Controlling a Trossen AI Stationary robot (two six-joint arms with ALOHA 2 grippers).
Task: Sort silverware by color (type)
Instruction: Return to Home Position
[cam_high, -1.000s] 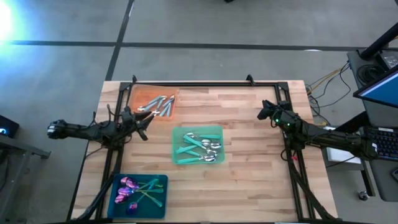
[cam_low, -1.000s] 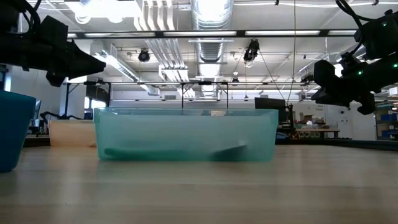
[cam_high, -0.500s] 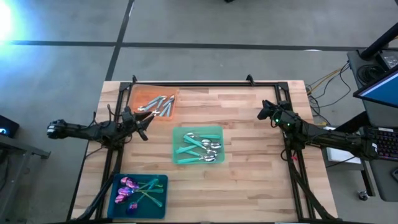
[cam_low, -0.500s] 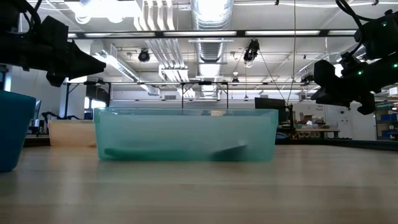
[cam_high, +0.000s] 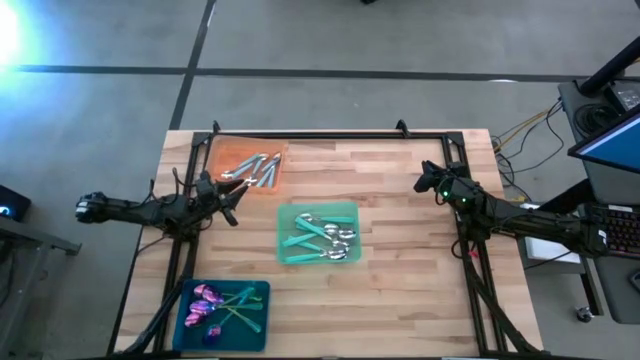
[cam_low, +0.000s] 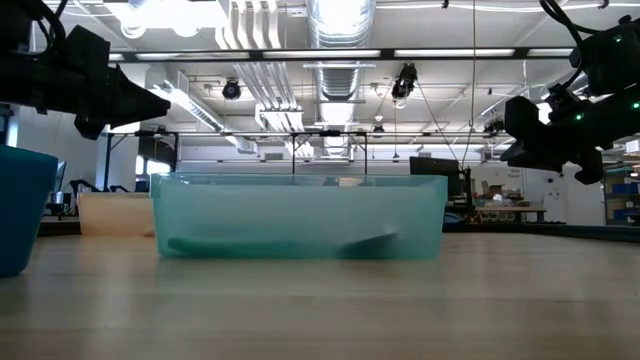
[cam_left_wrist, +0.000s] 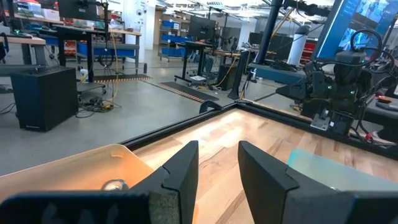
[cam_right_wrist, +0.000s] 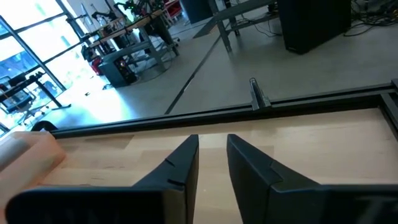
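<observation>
In bins (cam_high: 281, 233): silverware (cam_high: 325, 236) sorted; left tool (cam_high: 235, 205), right tool (cam_high: 420, 180) parted, aloft.

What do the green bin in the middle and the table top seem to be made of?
Green bin: probably plastic, translucent and smooth; its tinted wall lets light through. Table top: looks like wood, pale planks with visible grain, matte.

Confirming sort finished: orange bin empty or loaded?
Loaded. The high view shows several silver utensils lying inside the orange bin; exact count cannot tell.
</observation>
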